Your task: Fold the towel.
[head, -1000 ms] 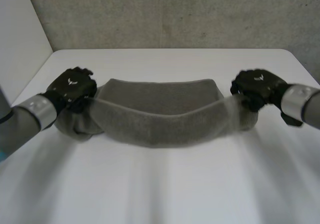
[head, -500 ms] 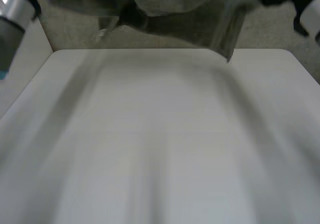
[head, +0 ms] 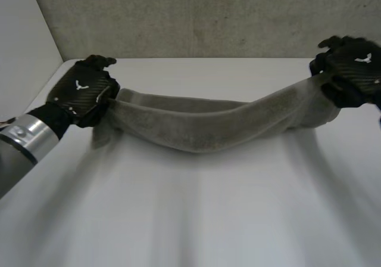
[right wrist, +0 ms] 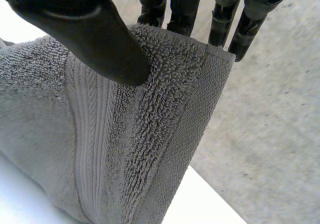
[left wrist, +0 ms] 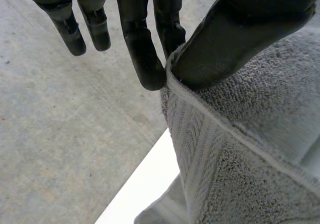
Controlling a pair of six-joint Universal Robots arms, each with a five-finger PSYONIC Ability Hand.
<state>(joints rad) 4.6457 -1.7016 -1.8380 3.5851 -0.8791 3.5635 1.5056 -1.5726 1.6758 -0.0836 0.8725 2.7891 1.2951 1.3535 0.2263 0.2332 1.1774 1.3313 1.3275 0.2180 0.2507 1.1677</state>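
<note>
Since the moment half a second earlier, when the cloth was lifted high against the wall, both hands had come back down and stood wider apart than a second earlier, with the grey terry towel [head: 208, 124] drawn out between them into a long band above the white bench [head: 196, 219]. The left hand [head: 83, 94] was over the far left part of the bench and the right hand [head: 351, 70] over the far right, slightly higher. The towel ran from one hand to the other, gathered lengthwise in loose folds and sagging in the middle; whether its lowest part touched the bench could not be told. A short flap of cloth hung below the left hand.

Seen from the left wrist, the thumb [left wrist: 240, 34] pressed the towel's hemmed edge against one of the fingers [left wrist: 142, 49], a pinch right at the hem, while the other fingers stood straight and clear of the cloth. The ribbed border band ran down from that pinch.

Seen from the right wrist, the thumb lay on the looped face of the towel just beside its ribbed border, and the fingers [right wrist: 225, 19] were straight behind the cloth, so the towel was clamped between thumb and fingers near a corner, which stood up just beside the fingertips.

Behind the bench rose a grey concrete wall [head: 208, 16]
</note>
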